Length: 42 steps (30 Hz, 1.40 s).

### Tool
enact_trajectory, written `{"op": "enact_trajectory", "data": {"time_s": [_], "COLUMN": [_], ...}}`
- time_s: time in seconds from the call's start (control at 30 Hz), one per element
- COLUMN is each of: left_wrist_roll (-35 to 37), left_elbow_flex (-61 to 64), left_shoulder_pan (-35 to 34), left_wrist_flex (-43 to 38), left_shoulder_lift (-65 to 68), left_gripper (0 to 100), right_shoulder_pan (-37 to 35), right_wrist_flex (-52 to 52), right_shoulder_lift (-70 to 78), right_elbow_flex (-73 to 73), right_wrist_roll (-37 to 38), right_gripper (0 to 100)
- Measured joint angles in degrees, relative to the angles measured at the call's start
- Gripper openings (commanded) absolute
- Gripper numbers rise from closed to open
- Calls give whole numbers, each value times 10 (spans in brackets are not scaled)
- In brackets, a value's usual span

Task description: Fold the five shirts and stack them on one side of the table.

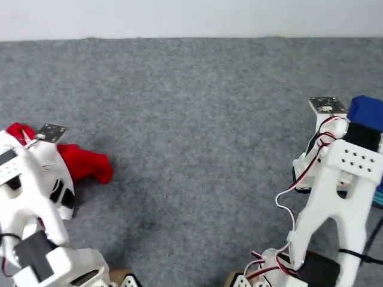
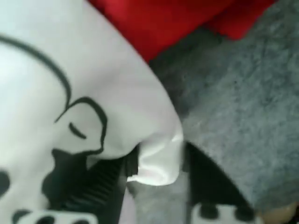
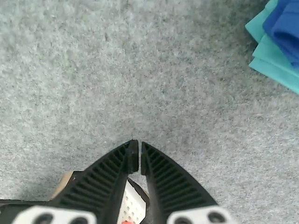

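Observation:
A white shirt [image 2: 70, 79] with a black line drawing lies under my left gripper [image 2: 160, 153], which is open around a folded edge of it. A crumpled red shirt [image 1: 84, 161] lies beside it at the table's left edge, and the same red shirt [image 2: 163, 18] appears just beyond the white one in the left wrist view. At the right edge a blue shirt [image 1: 366, 110] rests on a stack; the right wrist view has that blue shirt [image 3: 285, 28] on top of a teal shirt [image 3: 271, 60]. My right gripper [image 3: 139, 145] is shut and holds nothing, over bare table near the stack.
The grey felt table [image 1: 197, 131] runs wide and bare between the two arms. A white wall borders its far edge. The left arm [image 1: 30, 197] and right arm [image 1: 335, 185] stand at the near corners.

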Motion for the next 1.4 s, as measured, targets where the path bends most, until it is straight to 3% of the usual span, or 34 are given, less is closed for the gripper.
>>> {"op": "enact_trajectory", "data": {"time_s": [0.17, 0.43, 0.7, 0.93, 1.17, 1.33, 1.4], "left_wrist_roll": [4, 9, 149, 224, 227, 212, 215], "left_elbow_flex": [-62, -240, -353, -413, -415, -415, -411], "left_shoulder_pan": [22, 32, 98, 253, 462, 615, 643], "left_wrist_flex": [49, 111, 47, -40, -145, -157, -159], "left_shoulder_lift": [-21, -205, -254, -255, -255, -239, -208], "left_gripper": [13, 14, 14, 14, 14, 14, 14], "right_shoulder_pan": [0, 0, 0, 0, 0, 0, 0], "right_wrist_flex": [1, 1, 1, 1, 1, 1, 1], "right_shoulder_lift": [0, 0, 0, 0, 0, 0, 0], "right_elbow_flex": [0, 0, 0, 0, 0, 0, 1], "right_wrist_roll": [0, 0, 0, 0, 0, 0, 0], "right_gripper": [9, 9, 9, 9, 9, 9, 9]}}
